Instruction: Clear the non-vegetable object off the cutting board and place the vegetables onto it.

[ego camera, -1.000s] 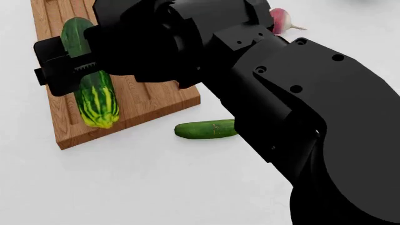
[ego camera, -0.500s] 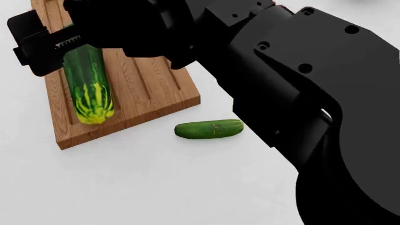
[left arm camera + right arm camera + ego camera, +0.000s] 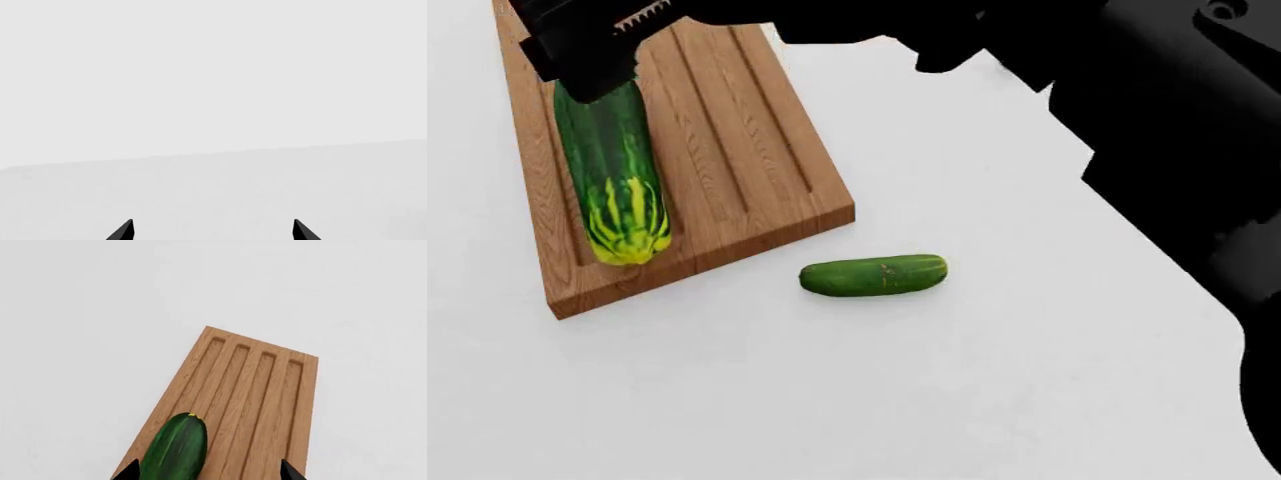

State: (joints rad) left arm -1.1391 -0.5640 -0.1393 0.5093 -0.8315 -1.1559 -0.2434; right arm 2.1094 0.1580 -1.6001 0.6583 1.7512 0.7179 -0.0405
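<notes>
The large cucumber point(image 3: 610, 170) lies on the cutting board point(image 3: 747, 150). The right gripper point(image 3: 587, 45), at the board's twelve o'clock end, is spread open and empty. The small cucumber point(image 3: 873, 275), at five o'clock off the board, remains. No radish shows.
</notes>
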